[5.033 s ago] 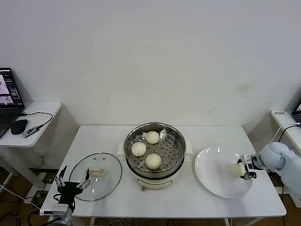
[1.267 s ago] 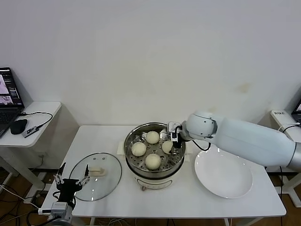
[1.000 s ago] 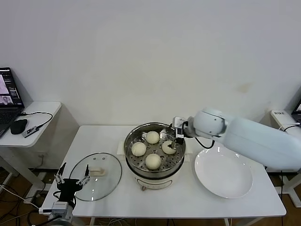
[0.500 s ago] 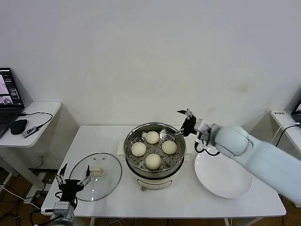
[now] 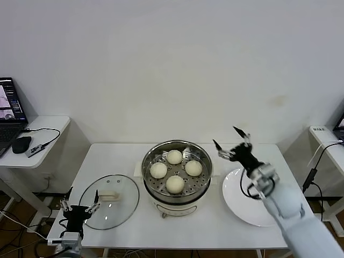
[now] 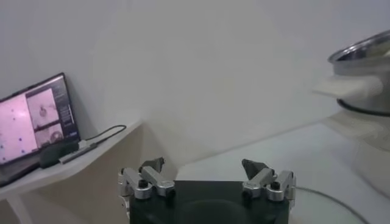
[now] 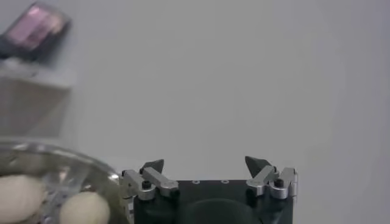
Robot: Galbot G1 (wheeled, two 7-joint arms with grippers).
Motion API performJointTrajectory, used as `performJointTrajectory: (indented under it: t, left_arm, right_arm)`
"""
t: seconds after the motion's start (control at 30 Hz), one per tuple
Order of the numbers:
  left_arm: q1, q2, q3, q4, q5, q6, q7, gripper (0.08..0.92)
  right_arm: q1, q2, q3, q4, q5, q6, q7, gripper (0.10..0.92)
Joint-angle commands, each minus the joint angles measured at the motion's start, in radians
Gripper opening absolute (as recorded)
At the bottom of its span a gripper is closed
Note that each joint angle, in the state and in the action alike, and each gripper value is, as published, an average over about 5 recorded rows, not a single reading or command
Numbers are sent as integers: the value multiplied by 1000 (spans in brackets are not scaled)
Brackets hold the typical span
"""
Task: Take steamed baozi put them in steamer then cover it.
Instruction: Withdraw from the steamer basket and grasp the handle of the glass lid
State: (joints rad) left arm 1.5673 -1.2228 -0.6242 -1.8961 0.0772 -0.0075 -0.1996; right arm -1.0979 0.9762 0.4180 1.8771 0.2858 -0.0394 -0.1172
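Note:
Several cream-white baozi [image 5: 174, 183] lie on the perforated tray inside the steel steamer [image 5: 150, 156] at the table's centre. Two of them show in the right wrist view [image 7: 84, 207]. My right gripper [image 5: 232, 142] is open and empty, raised in the air to the right of the steamer, above the white plate [image 5: 252, 212]. The glass cover [image 5: 115, 207] with its cream handle [image 5: 109, 195] lies flat on the table left of the steamer. My left gripper [image 5: 79, 205] is open and empty at the table's front left edge, just beside the cover.
A side table at the far left holds a laptop [image 5: 9, 111], a mouse [image 5: 21, 144] and cables. The steamer's rim [image 6: 365, 52] shows in the left wrist view. Another small table stands at the far right [image 5: 326, 135].
My right gripper has let go of the fourth baozi in the steamer, lifted out and swung right, over the plate. The left gripper has barely moved.

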Motion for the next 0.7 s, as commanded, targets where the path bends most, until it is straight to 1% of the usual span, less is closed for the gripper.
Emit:
performJointTrajectory:
  t: [0.03,0.23,0.33,0.5,0.7]
  left_arm:
    - [7,7,-28,78,421,-91,-48,823]
    - [34,38,-110,119,868,-144,-40,823]
    - [41,56,-133,119,1027,-164,-29,823]
    - [18,77,-101,141,1157,-185,-24,823]
    - [-13,92,-39,161,1193,-185,5,823]
  right_arm:
    - [-483,380,483,2,-111,131,-124,823]
    - [-544,456,517,13,-145,120,-145,823]
    - [-547,469,519,13,-162,124,-142,823]
    - [-544,477,519,0,-182,138,-137,823]
    - [-553,481,522,-6,-188,148,-132,823]
